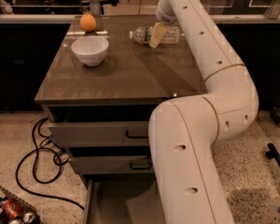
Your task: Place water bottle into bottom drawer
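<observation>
- A glossy brown-topped desk point(130, 73) with grey-beige drawer fronts stands mid-scene on a speckled terrazzo floor point(252, 171).
- Dark low wall panels point(18, 64) run behind it, left and right, with a pale ledge point(32, 18) on top.
- A black cable point(56, 155) loops on the near-left floor, by a wire basket point(0, 189).
- The end effector point(155, 39) hangs over the desk's far side.
</observation>
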